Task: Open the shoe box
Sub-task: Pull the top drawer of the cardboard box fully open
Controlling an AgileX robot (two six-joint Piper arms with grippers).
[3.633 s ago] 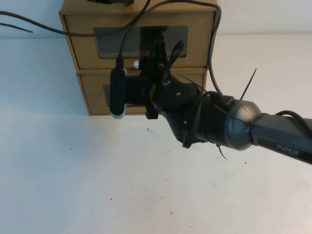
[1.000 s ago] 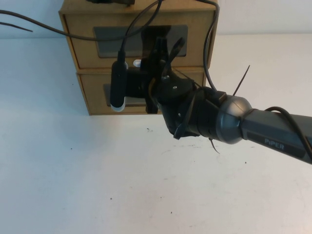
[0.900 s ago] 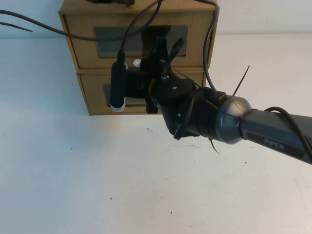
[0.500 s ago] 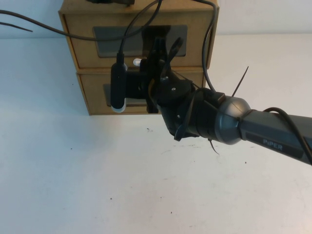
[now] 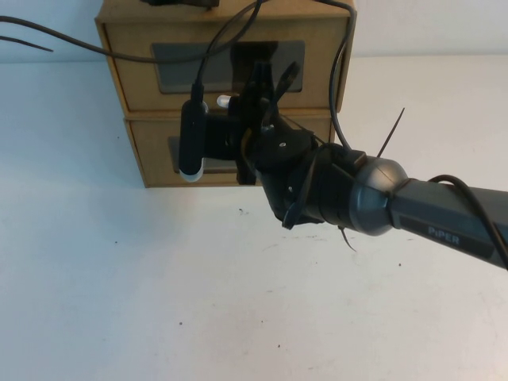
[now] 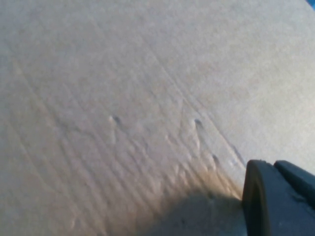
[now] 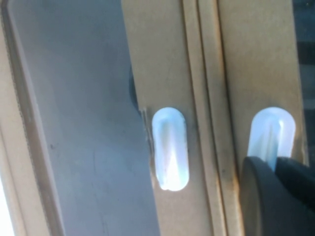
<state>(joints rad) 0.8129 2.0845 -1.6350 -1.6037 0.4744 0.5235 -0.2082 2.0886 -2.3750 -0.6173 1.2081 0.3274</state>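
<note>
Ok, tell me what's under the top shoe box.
A second shoe box; the right gripper, at the fronts, covers much of it. Inside: hidden. Left gripper hangs over a cardboard surface.

You have 2 boxes stacked at the far side of the worktop [image 5: 159, 278], left of centre: the upper shoe box [image 5: 135, 63] on the lower shoe box [image 5: 151, 155]. Your right end effector [image 5: 266, 83] comes from the right and is at their front faces. Your left end effector [image 6: 275, 196] is close over a cardboard surface.

White pull [image 7: 170, 147], second pull [image 7: 272, 130] — right end effector [image 7: 274, 169] overlapping
</note>
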